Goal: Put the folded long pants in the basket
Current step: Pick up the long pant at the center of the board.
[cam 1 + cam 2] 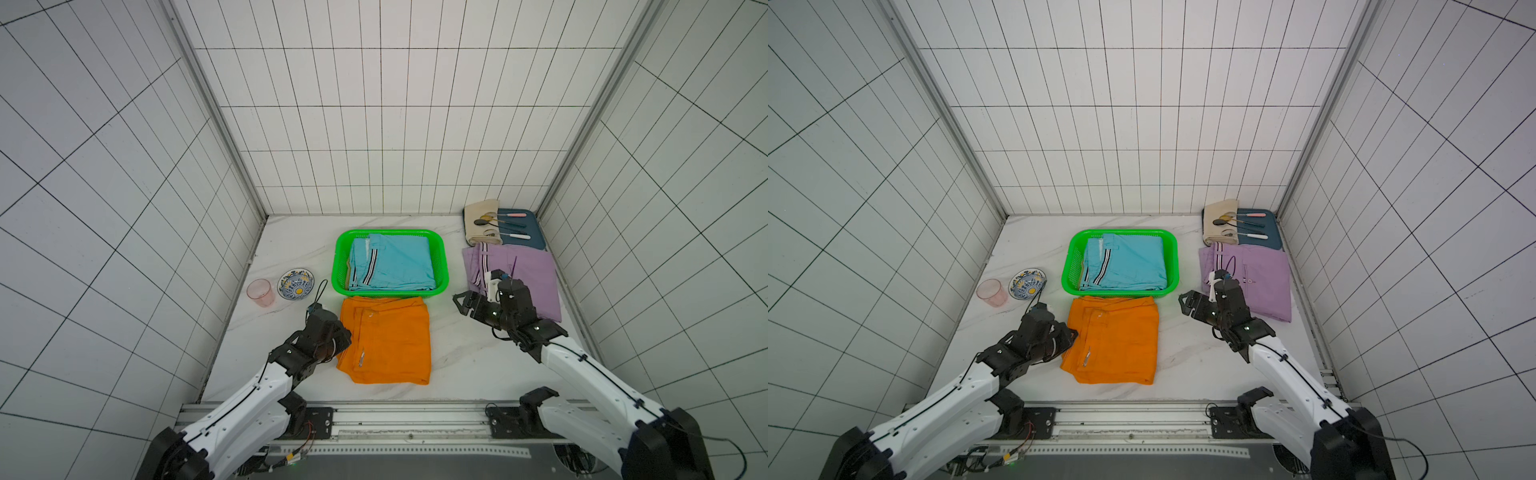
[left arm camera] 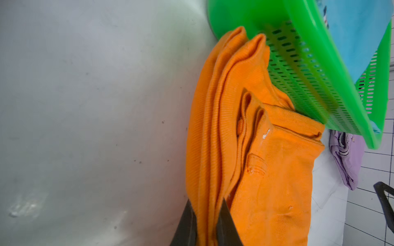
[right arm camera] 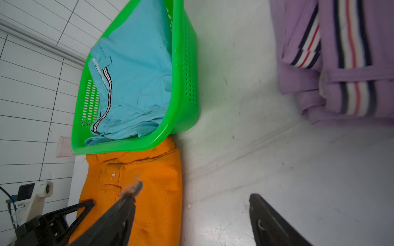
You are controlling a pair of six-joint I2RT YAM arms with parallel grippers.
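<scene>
In both top views, the orange pants [image 1: 386,338] lie on the counter [image 1: 457,365], edge at the left end effector [image 1: 345,332]; arm low, extended. Left wrist view: fingers [image 2: 226,221] clamped on that folded edge. Right wrist view: right end effector [image 3: 195,191] spread wide above the counter, orange pants beside it, basket [image 3: 185,85] beyond.

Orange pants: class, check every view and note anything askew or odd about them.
The orange pants are jammed against the basket: their far edge bunches up against its near wall. The left gripper pinches their side folds.
</scene>
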